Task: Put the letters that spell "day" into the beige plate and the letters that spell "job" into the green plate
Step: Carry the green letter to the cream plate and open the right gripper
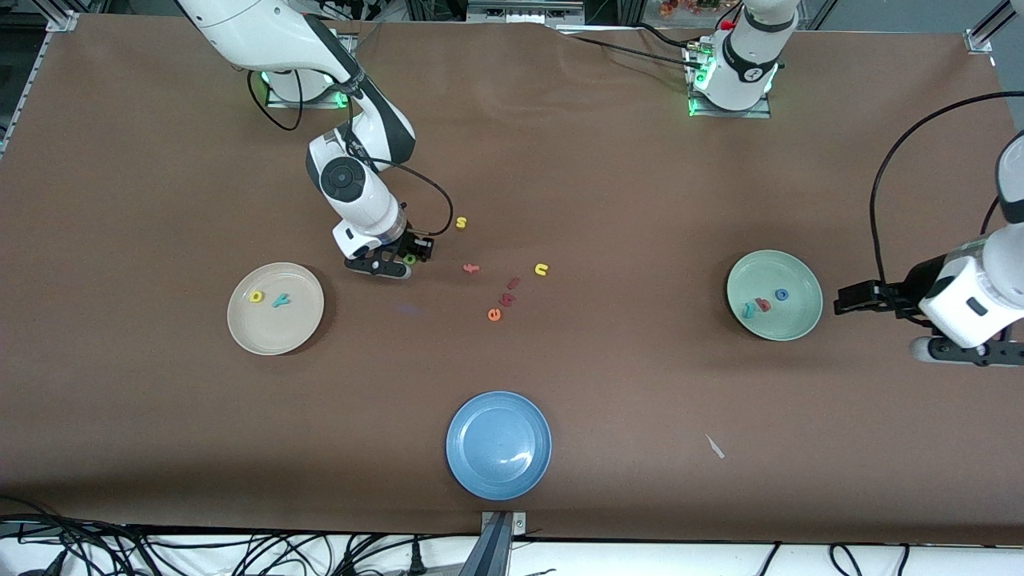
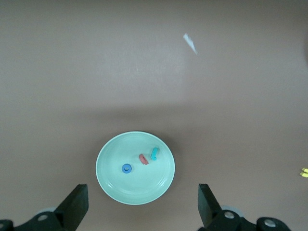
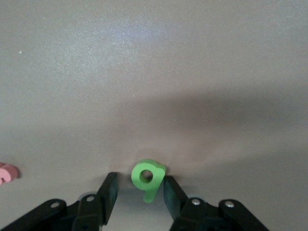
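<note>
My right gripper (image 1: 410,260) is down at the table around the green "a" (image 3: 147,176). One finger (image 3: 172,192) touches the letter; the other stands a little off it, so the jaws are open. The beige plate (image 1: 240,320) holds the yellow "d" (image 1: 256,297) and the teal "y" (image 1: 281,301). In the green plate (image 1: 800,320) lie the teal "j" (image 2: 154,154), the salmon "b" (image 2: 143,158) and the blue "o" (image 2: 126,168). My left gripper (image 1: 848,300) hangs wide open and empty, raised over the table beside the green plate toward the left arm's end.
A blue plate (image 1: 464,472) sits nearest the front camera. Loose letters lie mid-table: a yellow "s" (image 1: 461,222), a yellow "u" (image 1: 542,270), a reddish "f" (image 1: 471,269), an orange "e" (image 1: 494,314) and dark red pieces (image 1: 510,298). A white scrap (image 1: 714,446) lies nearer the camera than the green plate.
</note>
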Controlling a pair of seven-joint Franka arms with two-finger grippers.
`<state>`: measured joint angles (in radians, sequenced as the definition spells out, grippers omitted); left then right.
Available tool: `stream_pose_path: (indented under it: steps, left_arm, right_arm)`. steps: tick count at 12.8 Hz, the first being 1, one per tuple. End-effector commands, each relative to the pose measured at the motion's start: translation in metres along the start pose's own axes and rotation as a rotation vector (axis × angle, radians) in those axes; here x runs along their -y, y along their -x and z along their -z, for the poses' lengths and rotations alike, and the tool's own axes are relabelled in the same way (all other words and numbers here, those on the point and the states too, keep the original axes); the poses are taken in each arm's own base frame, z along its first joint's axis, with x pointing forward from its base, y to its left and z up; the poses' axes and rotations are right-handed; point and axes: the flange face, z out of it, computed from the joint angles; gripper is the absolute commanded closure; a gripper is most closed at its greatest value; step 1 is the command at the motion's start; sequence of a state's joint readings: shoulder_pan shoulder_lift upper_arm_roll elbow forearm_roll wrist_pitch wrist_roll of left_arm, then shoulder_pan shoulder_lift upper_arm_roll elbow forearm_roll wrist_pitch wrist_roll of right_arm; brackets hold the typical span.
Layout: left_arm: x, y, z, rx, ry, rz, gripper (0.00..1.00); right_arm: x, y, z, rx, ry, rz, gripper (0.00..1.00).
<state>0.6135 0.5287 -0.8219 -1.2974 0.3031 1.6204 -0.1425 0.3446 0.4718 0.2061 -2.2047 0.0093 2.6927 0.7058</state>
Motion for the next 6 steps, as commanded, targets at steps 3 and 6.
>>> stream_pose_path:
  steps: [3, 6]
  left_arm:
    - [-0.031, 0.0, 0.023, -0.007, -0.045, -0.046, 0.0]
    - [-0.041, -0.002, 0.02, -0.001, -0.082, -0.06, 0.0]
  right_arm:
    - [-0.004, 0.0, 0.002, -0.011, 0.012, 0.009, 0.8]
    - [-0.003, -0.003, 0.015, -0.013, 0.019, 0.012, 0.8]
